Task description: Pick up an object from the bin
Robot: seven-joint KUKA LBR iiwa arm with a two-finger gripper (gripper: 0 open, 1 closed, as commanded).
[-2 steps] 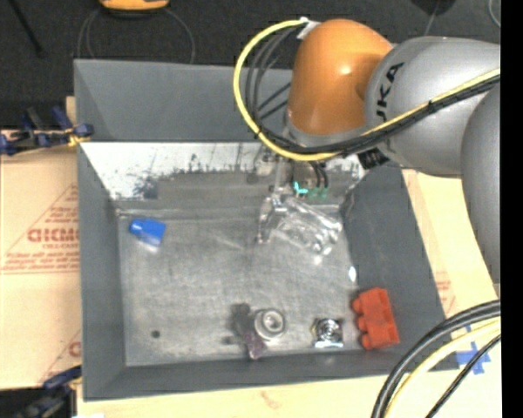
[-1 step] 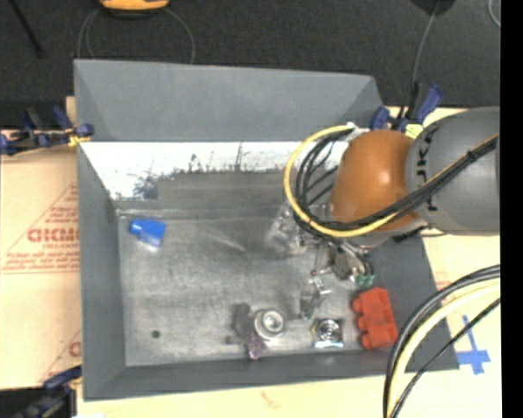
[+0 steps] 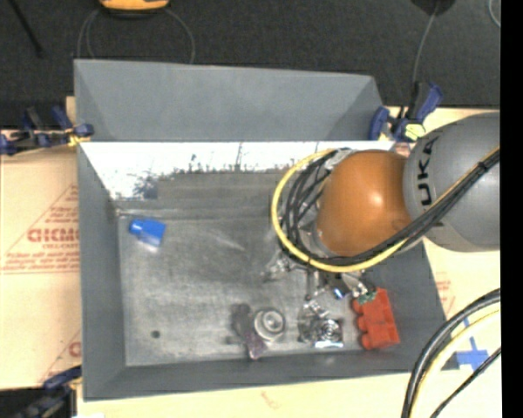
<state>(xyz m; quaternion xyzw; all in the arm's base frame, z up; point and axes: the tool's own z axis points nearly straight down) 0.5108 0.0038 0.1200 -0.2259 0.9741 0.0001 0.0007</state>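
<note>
My gripper [image 3: 317,298] reaches down from under the orange cover into the bin's front right part. Right below it lies a small shiny metal thing [image 3: 322,330] on the bin floor. A red ribbed block [image 3: 377,320] lies just to its right, near the bin's right wall. To the left of the shiny thing sits a dark grey-purple piece with a round silver disc [image 3: 263,325] on it. I see nothing held in the gripper.
A small blue piece [image 3: 147,232] lies alone at the bin's far left. The arm and its orange cover with looped cables hang over the right half of the bin and hide the floor beneath them.
</note>
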